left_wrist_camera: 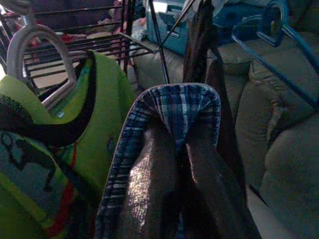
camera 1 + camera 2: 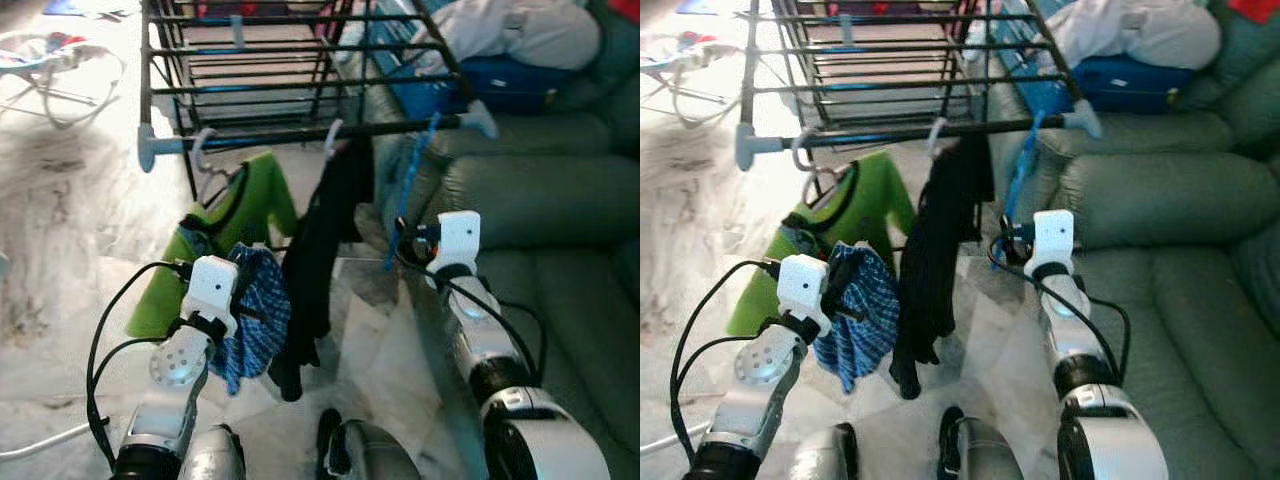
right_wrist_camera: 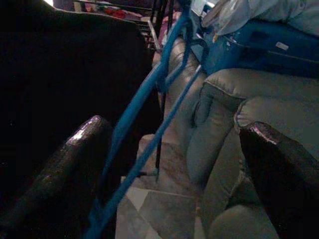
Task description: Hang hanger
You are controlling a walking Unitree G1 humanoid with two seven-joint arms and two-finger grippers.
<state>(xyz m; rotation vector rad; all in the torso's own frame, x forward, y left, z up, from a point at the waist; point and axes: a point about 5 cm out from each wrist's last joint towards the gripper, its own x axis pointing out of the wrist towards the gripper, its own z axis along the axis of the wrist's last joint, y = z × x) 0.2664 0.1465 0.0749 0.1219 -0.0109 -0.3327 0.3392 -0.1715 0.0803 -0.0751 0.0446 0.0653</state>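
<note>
A blue hanger point(image 2: 405, 190) hangs by its hook from the front rail point(image 2: 300, 132) of the black drying rack, near the rail's right end. My right gripper point(image 3: 174, 127) is open just below it. The hanger's blue bars point(image 3: 144, 94) run down between the fingers, close to one finger point(image 3: 75, 159). My left gripper point(image 1: 182, 144) is shut on a blue plaid cloth point(image 2: 255, 310), held low in front of the rack. A green shirt point(image 2: 235, 215) on a white hanger point(image 2: 205, 150) and a black garment point(image 2: 320, 240) also hang from the rail.
A grey-green sofa point(image 2: 560, 200) stands on the right, close to the rack, with a blue bag point(image 2: 500, 80) and white laundry point(image 2: 520, 30) on it. A baby bouncer point(image 2: 50, 60) sits far left on the marble floor.
</note>
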